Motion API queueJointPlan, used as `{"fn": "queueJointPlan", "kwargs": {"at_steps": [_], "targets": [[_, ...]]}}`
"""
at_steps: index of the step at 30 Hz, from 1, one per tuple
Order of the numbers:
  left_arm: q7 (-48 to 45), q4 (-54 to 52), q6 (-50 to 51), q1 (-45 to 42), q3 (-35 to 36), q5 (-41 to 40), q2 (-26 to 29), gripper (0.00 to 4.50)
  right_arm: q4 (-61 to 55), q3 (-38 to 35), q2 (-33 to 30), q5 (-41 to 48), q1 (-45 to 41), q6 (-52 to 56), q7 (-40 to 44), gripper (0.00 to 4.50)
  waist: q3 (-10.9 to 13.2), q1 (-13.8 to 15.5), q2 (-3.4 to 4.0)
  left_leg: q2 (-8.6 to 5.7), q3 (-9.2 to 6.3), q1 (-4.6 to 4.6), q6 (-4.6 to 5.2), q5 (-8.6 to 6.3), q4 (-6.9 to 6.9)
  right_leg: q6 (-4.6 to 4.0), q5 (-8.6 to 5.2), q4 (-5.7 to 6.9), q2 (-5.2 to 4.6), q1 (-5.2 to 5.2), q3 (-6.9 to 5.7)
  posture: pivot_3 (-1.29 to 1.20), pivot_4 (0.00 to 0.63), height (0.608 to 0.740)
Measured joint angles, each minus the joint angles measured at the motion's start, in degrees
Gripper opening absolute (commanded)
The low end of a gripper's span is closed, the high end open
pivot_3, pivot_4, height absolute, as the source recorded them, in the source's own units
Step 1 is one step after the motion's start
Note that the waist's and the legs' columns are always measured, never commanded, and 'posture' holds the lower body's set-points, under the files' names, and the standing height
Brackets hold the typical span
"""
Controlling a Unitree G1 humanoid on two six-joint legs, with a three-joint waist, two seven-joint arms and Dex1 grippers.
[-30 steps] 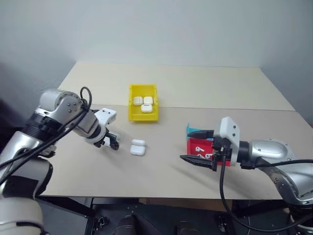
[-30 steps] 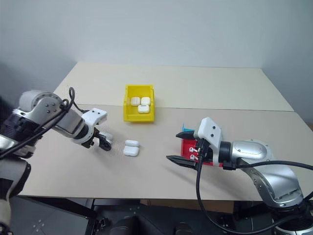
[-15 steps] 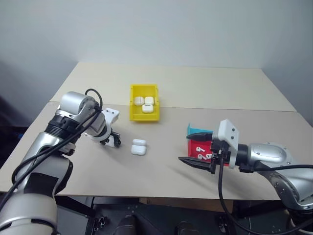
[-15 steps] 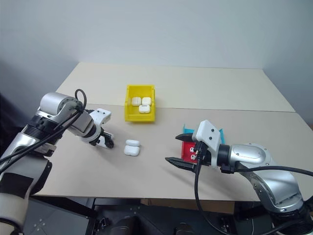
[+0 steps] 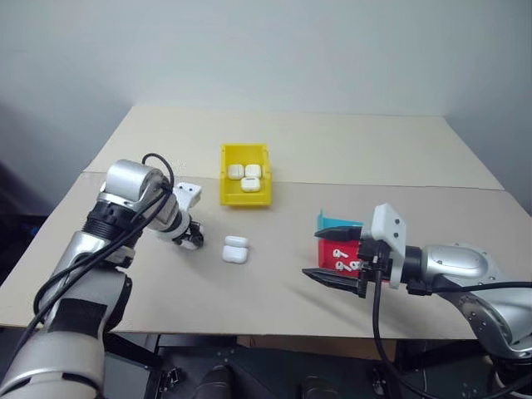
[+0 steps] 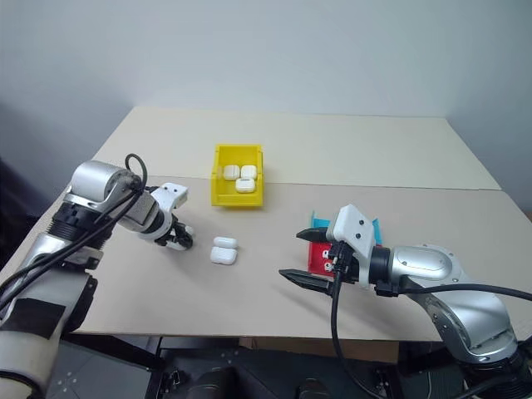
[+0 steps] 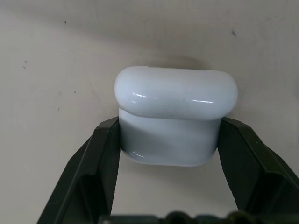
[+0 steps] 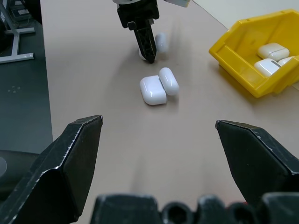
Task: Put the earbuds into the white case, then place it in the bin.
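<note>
earbuds (image 5: 338, 252), tiny and white with short stems, lie in a red tray (image 5: 326, 253) on the right side of a pale beige surface (image 5: 274, 287). a teal tray (image 5: 331, 223) sits just behind the red one, touching it.

the left gripper (image 7: 168, 140) points steeply down at the surface on the left, and its two black fingers (image 7: 105, 154) are closed on a white case (image 7: 174, 114), one finger pressed to each narrow side of the lower body, with the rounded lid showing above them. the case rests on or just above the surface; which of the two cannot be told. in the head view this gripper (image 5: 191, 238) sits just left of a second white case (image 5: 235, 249), which lies open on the surface with lid and body side by side, apart from the fingers.

the yellow bin (image 5: 225, 189) stands farther back near the middle of the surface, well apart from the left gripper. three closed white cases (image 5: 246, 176) lie inside it, close together.

the right gripper (image 5: 339, 253) hangs level above the near right part of the surface, in front of the red tray, pointing toward the left. its fingers (image 8: 70, 158) are spread wide with nothing between them.
</note>
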Motion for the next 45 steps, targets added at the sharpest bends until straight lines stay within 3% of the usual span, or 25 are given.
{"fn": "queueJointPlan", "kwargs": {"at_steps": [5, 8, 12, 15, 20, 23, 27, 34, 45], "targets": [[-2.62, -15.83, -0.07, 8.85, 2.73, -3.93, 9.48, 2.81, -0.17, -1.48, -0.65, 0.36, 0.87, 0.14, 0.06, 4.5, 0.04, -1.34, -0.05, 0.06, 0.05, -0.03, -0.02, 0.01, -0.17, -0.01, -0.01, -0.02, 0.0, -0.13, 0.1, 0.0, 0.15, 0.74], [-6.6, -35.15, -8.39, 21.46, 13.54, -4.3, 15.71, 2.81, 0.49, -3.05, -2.12, 0.37, 1.8, 0.25, 0.39, 4.5, 0.06, -1.23, -0.07, 0.08, 0.12, 0.0, -0.07, 0.03, -0.18, -0.03, -0.01, -0.05, -0.03, -0.11, 0.08, 0.0, 0.15, 0.74], [-11.03, -45.46, -22.84, 31.07, 26.56, -3.96, 11.92, 2.81, 2.08, -4.53, -5.71, 0.37, 0.87, 0.24, 3.05, 4.5, 0.02, 0.1, -0.04, 0.08, 0.09, 0.08, -0.05, 0.05, -0.04, -0.09, 0.08, -0.18, -0.05, 0.12, -0.06, 0.0, 0.15, 0.74], [-19.68, -46.13, -34.92, 36.11, 31.98, -5.92, 4.72, 2.81, 5.29, -3.82, -9.72, -0.26, -2.96, 0.47, 6.24, 4.5, -0.01, 0.31, -0.03, 0.03, 0.17, 0.09, 0.02, 0.09, -0.01, -0.12, 0.13, -0.22, -0.11, 0.15, -0.02, 0.0, 0.15, 0.74], [-34.6, -45.41, -50.29, 36.48, 29.97, -6.24, -1.73, 2.81, 10.68, 4.44, -16.22, -3.95, -14.47, 5.92, 10.99, 4.5, -0.02, 0.12, -0.06, 0.05, 0.2, 0.04, 0.07, 0.07, -0.08, -0.11, 0.13, -0.22, -0.03, 0.03, 0.09, 0.0, 0.15, 0.74], [-43.19, -42.98, -58.48, 35.41, 26.17, -3.6, -3.62, 2.81, 14.23, 11.79, -17.91, -7.8, -19.31, 6.6, 16.31, 3.9, -0.03, 0.07, -0.05, 0.05, 0.25, 0.02, 0.1, 0.05, -0.11, -0.09, 0.1, -0.22, -0.03, -0.03, 0.12, 0.0, 0.15, 0.74], [-53.14, -38.85, -66.96, 35.29, 23.04, -2.19, -6.7, 2.81, 18.11, 22.22, -17.18, -15.89, -24.88, 7.34, 19.2, 2.5, -0.03, -0.22, -0.04, 0.05, 0.27, 0.02, 0.11, 0.05, -0.03, -0.07, 0.1, -0.16, -0.02, -0.04, 0.14, 0.0, 0.15, 0.74], [-63.39, -35.63, -70.33, 34.99, 20.43, -2.37, -7.77, 2.81, 23.15, 31.9, -10.61, -25.65, -28.07, 13.46, 16.45, 2.5, -0.03, -0.4, -0.04, 0.06, 0.24, -0.06, 0.13, 0.04, -0.01, -0.04, 0.09, -0.15, -0.02, -0.06, 0.11, 0.0, 0.15, 0.74], [-65.39, -35.67, -70.8, 35.13, 19.71, -2.27, -8.95, 2.81, 25.29, 33.0, -7.93, -31.28, -28.03, 13.93, 15.98, 2.5, -0.03, -0.42, -0.04, 0.08, 0.2, -0.07, 0.16, 0.02, 0.05, -0.02, 0.09, -0.12, 0.0, -0.05, 0.09, 0.0, 0.15, 0.74]]}}
